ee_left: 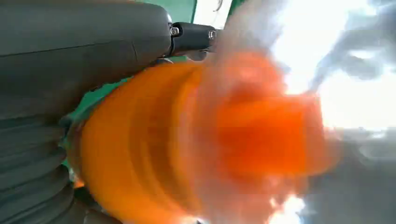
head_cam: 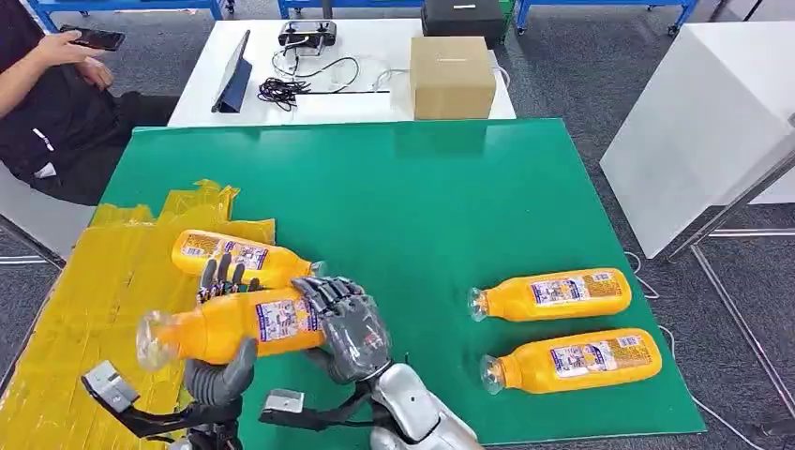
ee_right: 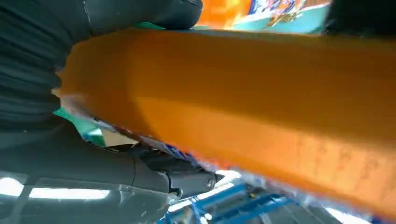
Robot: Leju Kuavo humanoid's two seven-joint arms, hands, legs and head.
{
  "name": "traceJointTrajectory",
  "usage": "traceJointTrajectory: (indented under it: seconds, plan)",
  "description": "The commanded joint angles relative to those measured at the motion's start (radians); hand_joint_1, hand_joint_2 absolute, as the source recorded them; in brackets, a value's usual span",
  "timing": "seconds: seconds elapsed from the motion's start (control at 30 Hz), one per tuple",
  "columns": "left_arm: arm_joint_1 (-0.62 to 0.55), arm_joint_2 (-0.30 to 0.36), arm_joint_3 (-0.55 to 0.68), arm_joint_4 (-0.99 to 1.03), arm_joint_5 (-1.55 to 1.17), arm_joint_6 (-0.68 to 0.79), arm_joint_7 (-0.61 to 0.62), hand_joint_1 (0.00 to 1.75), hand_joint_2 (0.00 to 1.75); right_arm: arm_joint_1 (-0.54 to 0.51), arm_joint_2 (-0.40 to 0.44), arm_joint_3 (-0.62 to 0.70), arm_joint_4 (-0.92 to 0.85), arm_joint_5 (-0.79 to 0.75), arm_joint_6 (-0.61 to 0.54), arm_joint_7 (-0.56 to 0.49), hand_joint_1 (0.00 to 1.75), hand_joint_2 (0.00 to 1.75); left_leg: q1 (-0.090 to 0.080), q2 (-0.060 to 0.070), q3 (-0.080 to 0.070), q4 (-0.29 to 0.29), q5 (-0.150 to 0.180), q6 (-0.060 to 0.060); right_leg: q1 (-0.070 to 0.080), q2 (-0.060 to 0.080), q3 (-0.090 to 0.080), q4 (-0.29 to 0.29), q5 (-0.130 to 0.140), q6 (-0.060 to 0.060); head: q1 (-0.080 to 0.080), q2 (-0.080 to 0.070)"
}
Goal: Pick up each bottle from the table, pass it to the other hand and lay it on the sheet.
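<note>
An orange juice bottle (head_cam: pixel 234 324) hangs level above the near left of the green mat (head_cam: pixel 394 197), its neck over the yellow sheet (head_cam: pixel 84 300). My left hand (head_cam: pixel 221 367) props its middle from below, fingers (head_cam: pixel 221 277) standing up past the far side. My right hand (head_cam: pixel 351 326) wraps its base end. The left wrist view has the bottle (ee_left: pixel 187 140) blurred against my left hand (ee_left: pixel 70 70); the right wrist view has the bottle (ee_right: pixel 257 102) inside my right hand (ee_right: pixel 70 140). A second bottle (head_cam: pixel 239 255) lies on the sheet. Two more bottles (head_cam: pixel 553 293) (head_cam: pixel 572 359) lie on the mat's right.
Behind the mat a white table carries a cardboard box (head_cam: pixel 452 75), a tablet (head_cam: pixel 232 84) and cables (head_cam: pixel 309 80). A person (head_cam: pixel 47 103) sits at the far left holding a phone. A white cabinet (head_cam: pixel 698 112) stands at the right.
</note>
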Motion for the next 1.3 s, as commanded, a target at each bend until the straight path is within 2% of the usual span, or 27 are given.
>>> traceJointTrajectory:
  seconds: [0.03, 0.33, 0.37, 0.4, 1.13, 1.17, 1.2, 1.23, 1.27, 1.3]
  plan:
    - [-0.026, 0.03, 0.005, -0.022, -0.143, 0.067, 0.042, 0.0, 1.75, -0.055, 0.0, 0.186, 0.101, 0.03, 0.07, 0.045, 1.75, 1.75, 0.001, 0.0, 0.001, -0.001, 0.0, -0.001, 0.001, 0.0, 0.002, -0.002, 0.0, 0.0, 0.0, 0.0]
    - [-0.023, 0.033, 0.001, -0.009, -0.127, 0.05, 0.042, 0.0, 1.75, -0.066, 0.0, 0.195, 0.115, -0.005, 0.079, 0.042, 1.75, 1.75, 0.001, 0.0, 0.002, -0.001, 0.0, -0.002, 0.001, -0.001, 0.003, -0.002, 0.0, 0.0, 0.0, 0.0]
    - [-0.022, 0.032, 0.002, -0.01, -0.125, 0.049, 0.041, 1.62, 1.75, -0.067, 0.0, 0.193, 0.117, -0.014, 0.084, 0.045, 1.75, 1.75, 0.001, -0.001, 0.002, -0.001, 0.0, -0.001, 0.001, -0.001, 0.002, -0.002, 0.0, 0.0, 0.0, 0.0]
    - [-0.02, 0.024, 0.01, -0.013, -0.117, 0.048, 0.033, 1.75, 1.75, -0.068, -0.002, 0.192, 0.116, -0.02, 0.084, 0.046, 1.75, 1.75, 0.001, -0.001, 0.001, -0.001, 0.0, -0.001, 0.001, -0.001, 0.002, -0.002, 0.0, 0.0, 0.0, 0.0]
    - [-0.011, 0.003, 0.042, -0.029, -0.08, 0.047, 0.004, 1.75, 1.75, -0.066, -0.012, 0.186, 0.099, -0.05, 0.109, 0.053, 1.75, 1.75, 0.001, -0.001, 0.001, 0.0, 0.0, -0.001, 0.001, -0.002, 0.002, -0.002, 0.0, 0.0, 0.0, 0.0]
    - [-0.009, -0.002, 0.051, -0.032, -0.069, 0.05, -0.002, 1.75, 1.75, -0.064, -0.015, 0.18, 0.097, -0.051, 0.103, 0.06, 1.68, 1.75, 0.001, -0.001, 0.001, -0.001, 0.0, -0.001, 0.001, -0.002, 0.002, -0.002, 0.0, 0.0, 0.0, 0.0]
    - [-0.007, -0.002, 0.057, -0.035, -0.065, 0.053, -0.004, 1.75, 1.75, -0.063, -0.018, 0.176, 0.096, -0.051, 0.1, 0.063, 1.38, 1.75, 0.001, -0.001, 0.001, -0.001, 0.0, -0.001, 0.001, -0.002, 0.001, -0.001, 0.0, 0.0, 0.0, 0.0]
    - [-0.005, -0.002, 0.065, -0.039, -0.061, 0.056, -0.006, 1.75, 1.75, -0.061, -0.023, 0.172, 0.092, -0.05, 0.095, 0.067, 1.38, 1.75, 0.001, -0.001, 0.001, -0.001, 0.0, -0.001, 0.001, -0.002, 0.001, -0.001, 0.0, 0.0, 0.0, 0.0]
    - [0.01, -0.012, 0.115, -0.055, -0.094, 0.119, -0.031, 1.75, 1.75, -0.028, -0.053, 0.129, 0.049, -0.062, 0.049, 0.071, 0.0, 1.75, 0.0, -0.001, 0.0, -0.001, 0.0, -0.001, 0.0, -0.001, 0.001, -0.001, 0.0, 0.0, 0.0, 0.0]
    - [0.017, -0.01, 0.181, -0.083, -0.336, 0.302, -0.097, 1.75, 1.75, 0.034, -0.109, 0.056, -0.056, -0.088, 0.031, 0.067, 0.0, 0.0, 0.001, -0.001, 0.001, -0.001, 0.0, -0.001, 0.001, -0.002, 0.001, -0.001, 0.0, 0.0, 0.0, 0.0]
